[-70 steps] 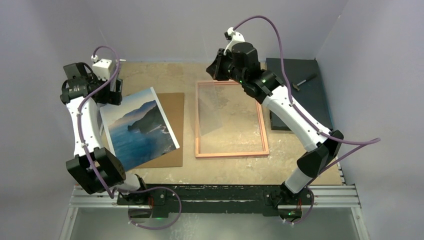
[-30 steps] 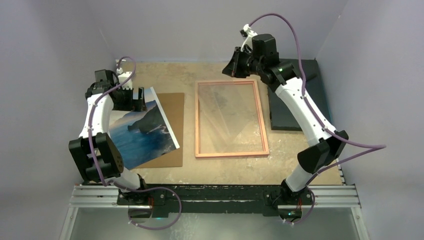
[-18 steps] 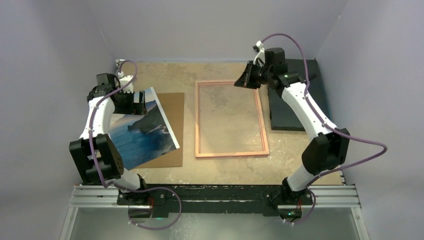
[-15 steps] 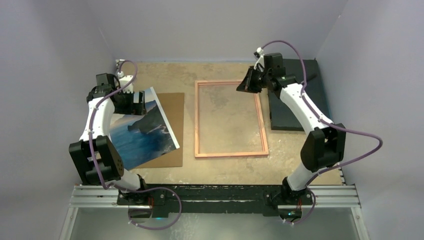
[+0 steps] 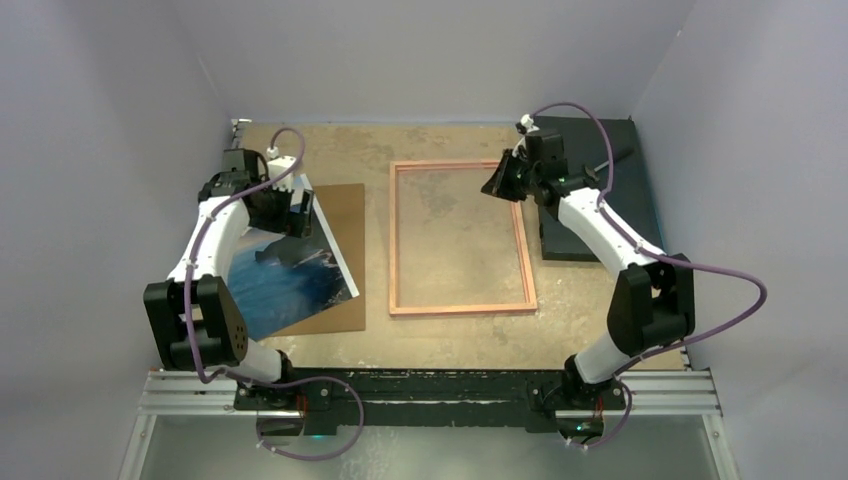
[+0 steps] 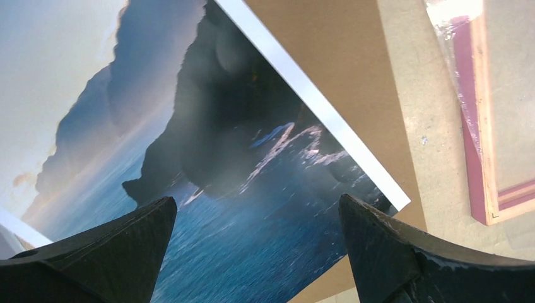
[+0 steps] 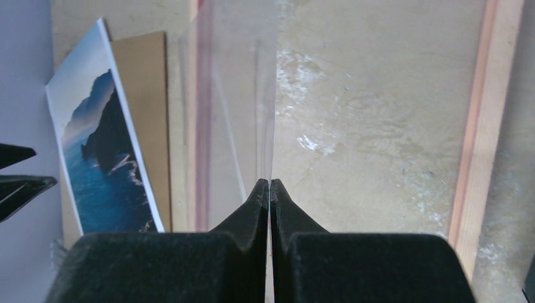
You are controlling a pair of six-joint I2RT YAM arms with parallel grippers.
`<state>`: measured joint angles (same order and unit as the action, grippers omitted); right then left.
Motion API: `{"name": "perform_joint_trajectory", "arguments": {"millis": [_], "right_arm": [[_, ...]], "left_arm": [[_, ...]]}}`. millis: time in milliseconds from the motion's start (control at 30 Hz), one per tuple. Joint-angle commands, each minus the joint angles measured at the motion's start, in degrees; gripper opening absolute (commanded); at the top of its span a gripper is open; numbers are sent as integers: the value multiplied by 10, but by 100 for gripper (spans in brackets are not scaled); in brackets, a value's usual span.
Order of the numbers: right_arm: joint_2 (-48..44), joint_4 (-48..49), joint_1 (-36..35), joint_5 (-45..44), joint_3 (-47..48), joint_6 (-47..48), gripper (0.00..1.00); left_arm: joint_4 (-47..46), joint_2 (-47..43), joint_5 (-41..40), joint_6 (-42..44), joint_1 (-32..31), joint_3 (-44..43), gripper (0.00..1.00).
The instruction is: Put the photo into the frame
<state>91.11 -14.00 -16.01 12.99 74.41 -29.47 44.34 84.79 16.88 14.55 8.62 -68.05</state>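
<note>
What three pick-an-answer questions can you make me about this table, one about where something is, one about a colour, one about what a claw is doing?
1. Where does the photo lie? A) on the brown board B) on the floor C) inside a claw
2. What colour is the photo's border? A) black B) white C) red
3. The left claw is: A) shut on the photo B) hidden C) open
Answers: 1 A, the board shows beside its edges. 2 B, a white strip rims the print. 3 C, its fingers stand wide apart above the photo.
</note>
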Motion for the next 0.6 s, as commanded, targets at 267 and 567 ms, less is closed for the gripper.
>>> {"name": "perform_joint_trajectory", "arguments": {"millis": [267,567], "right_arm": [[-45,156,3,-129,-106,-11,0],[-37,198,3,-165,-118,3,0]], "left_arm": [[-24,6,-44,-6,-76,-7,97],[-20,9,-50,-6,-83,-11,97]]}}
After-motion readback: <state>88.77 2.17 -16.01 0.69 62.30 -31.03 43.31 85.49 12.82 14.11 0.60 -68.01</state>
